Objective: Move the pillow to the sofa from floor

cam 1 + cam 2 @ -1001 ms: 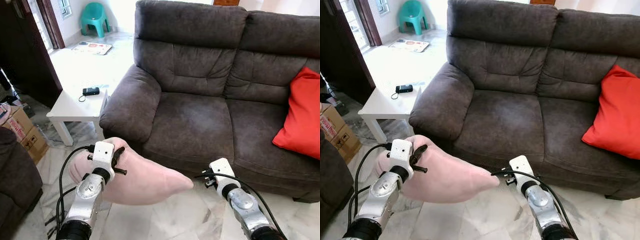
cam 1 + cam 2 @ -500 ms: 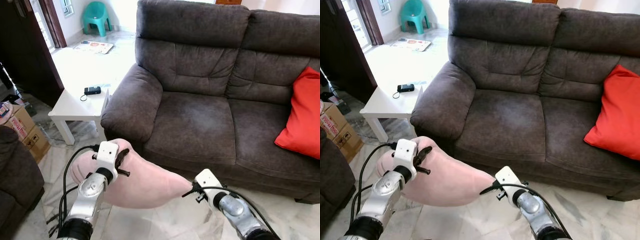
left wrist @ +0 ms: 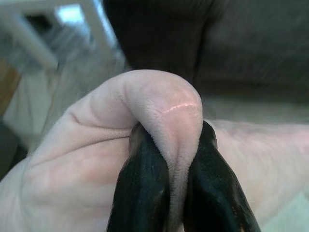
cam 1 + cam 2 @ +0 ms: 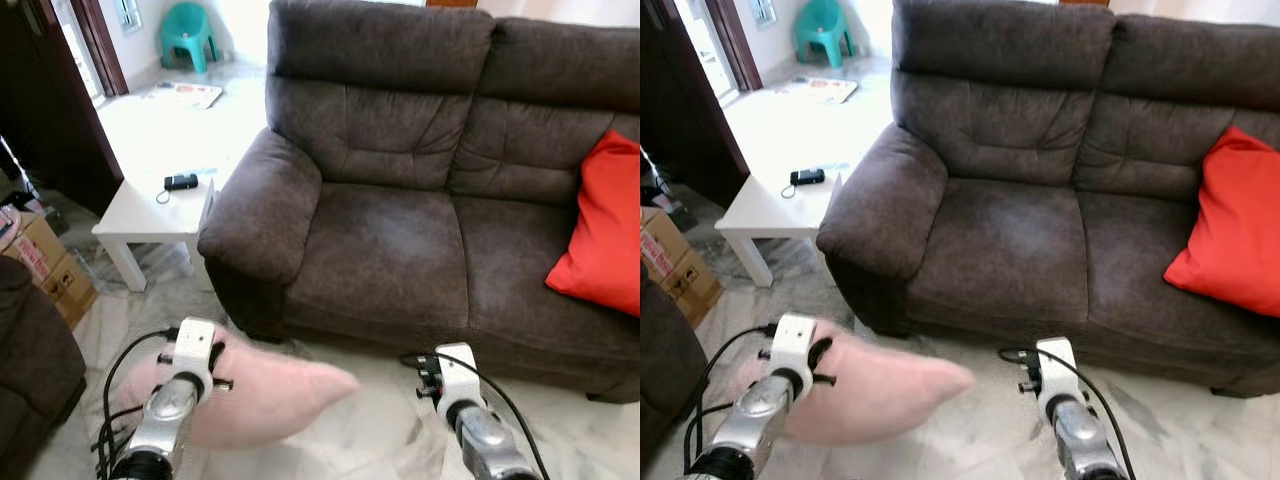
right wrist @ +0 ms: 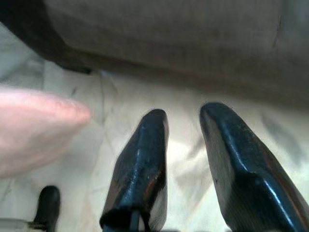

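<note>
Left eye view: a dark grey two-seat sofa spans the upper half, from about 11 o'clock round to 3 o'clock. A red cushion leans against its back at 3 o'clock. Low at 7 o'clock, the pale pink pillow is in front of the sofa's base above the marble floor, blurred, its pointed corner aimed toward 3 o'clock. The left gripper is at the pillow's near end. The right gripper sits at 5 o'clock, apart from the pillow, just before the sofa's front edge. A white side table stands at 9 o'clock beside the sofa arm, with a small black device on top. Cardboard boxes lie at 8 o'clock, and a teal plastic chair is far off at 11 o'clock.

Right eye view: the same scene (shifted slightly); the pillow's tip stops short of the right arm.

Left wrist view: the two black fingers are pressed nearly together, pinching a fold of the pink pillow fabric between them. The fabric bulges over their tips, and the sofa's dark front is blurred beyond.

Right wrist view: the two black fingers stand parted with bare floor between them, gripping nothing. The pillow's pink corner lies off to one side, not touching them; the sofa's underside edge is ahead.
</note>
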### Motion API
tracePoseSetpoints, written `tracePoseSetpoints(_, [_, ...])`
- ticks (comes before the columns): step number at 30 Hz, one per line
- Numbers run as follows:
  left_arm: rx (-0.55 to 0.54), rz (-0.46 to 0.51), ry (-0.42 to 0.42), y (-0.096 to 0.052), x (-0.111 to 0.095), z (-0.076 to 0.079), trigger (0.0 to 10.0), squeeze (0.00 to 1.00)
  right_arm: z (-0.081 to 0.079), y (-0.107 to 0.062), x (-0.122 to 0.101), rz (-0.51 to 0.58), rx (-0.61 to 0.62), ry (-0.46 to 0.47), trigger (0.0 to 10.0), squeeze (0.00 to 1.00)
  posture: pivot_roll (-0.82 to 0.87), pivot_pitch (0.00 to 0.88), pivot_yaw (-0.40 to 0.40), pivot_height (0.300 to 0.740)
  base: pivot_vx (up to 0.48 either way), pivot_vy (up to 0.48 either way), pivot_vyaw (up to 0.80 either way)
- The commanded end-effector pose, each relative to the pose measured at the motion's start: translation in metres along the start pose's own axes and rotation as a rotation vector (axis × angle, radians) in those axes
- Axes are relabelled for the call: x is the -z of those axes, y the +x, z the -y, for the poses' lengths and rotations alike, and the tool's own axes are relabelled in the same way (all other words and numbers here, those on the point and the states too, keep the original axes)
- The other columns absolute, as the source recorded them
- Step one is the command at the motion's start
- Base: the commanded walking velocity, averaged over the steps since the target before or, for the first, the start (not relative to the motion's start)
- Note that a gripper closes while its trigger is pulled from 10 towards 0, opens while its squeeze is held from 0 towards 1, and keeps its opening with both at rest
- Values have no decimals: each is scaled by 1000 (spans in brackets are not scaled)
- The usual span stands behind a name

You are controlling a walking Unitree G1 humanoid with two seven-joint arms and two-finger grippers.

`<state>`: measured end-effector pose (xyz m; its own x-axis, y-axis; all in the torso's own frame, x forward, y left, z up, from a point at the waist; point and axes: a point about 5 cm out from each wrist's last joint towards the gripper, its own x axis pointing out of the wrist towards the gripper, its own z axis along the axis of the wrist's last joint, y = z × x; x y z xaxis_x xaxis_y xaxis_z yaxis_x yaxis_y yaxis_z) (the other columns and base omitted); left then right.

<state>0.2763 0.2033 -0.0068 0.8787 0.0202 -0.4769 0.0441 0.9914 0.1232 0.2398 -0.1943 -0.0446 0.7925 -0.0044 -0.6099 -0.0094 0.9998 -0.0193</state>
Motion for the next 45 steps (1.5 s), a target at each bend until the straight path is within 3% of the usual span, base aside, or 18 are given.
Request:
tracePoseSetpoints(1, [-27, 13, -21, 1, -2, -3, 10000, 0, 2, -2, 7, -22, 25, 48, 10000, 0, 56, 0, -37, 740, 0, 0, 0])
tracePoseSetpoints(8, [-97, -131, -47, -6, 29, -10, 10000, 0, 2, -5, 21, -90, 69, 136, 10000, 0, 64, 0, -37, 740, 0, 0, 0])
tracePoseSetpoints(15, [-151, -189, -60, -11, 40, -19, 10000, 0, -2, -5, 24, -109, 62, 155, 10000, 0, 85, 0, -50, 740, 0, 0, 0])
tracePoseSetpoints(22, [-184, -177, -89, -13, 42, -21, 10000, 0, 2, -4, 21, -104, 52, 130, 10000, 0, 131, 0, -100, 740, 0, 0, 0])
tracePoseSetpoints(25, [-190, -180, -92, -14, 45, -22, 10000, 0, 4, -4, 20, -102, 51, 113, 10000, 0, 94, 0, -83, 740, 0, 0, 0])
tracePoseSetpoints(27, [-186, -185, -84, -15, 47, -20, 10000, 0, 16, -7, 21, -100, 87, 134, 10000, 0, 89, 0, -81, 740, 0, 0, 0])
tracePoseSetpoints(31, [-186, -187, -74, -17, 50, -21, 10000, 0, 26, -11, 26, -104, 101, 139, 10000, 0, 80, 0, -73, 740, 0, 0, 0])
tracePoseSetpoints(37, [-186, -150, -63, -16, 44, -24, 10000, 0, 25, -11, 26, -96, 107, 124, 10000, 0, 32, 0, -36, 740, 0, 0, 0])
tracePoseSetpoints(45, [-195, -83, -55, -8, 26, -28, 10000, 0, 26, -11, 26, -86, 98, 100, 10000, 0, 92, 0, -69, 740, 0, 0, 0])
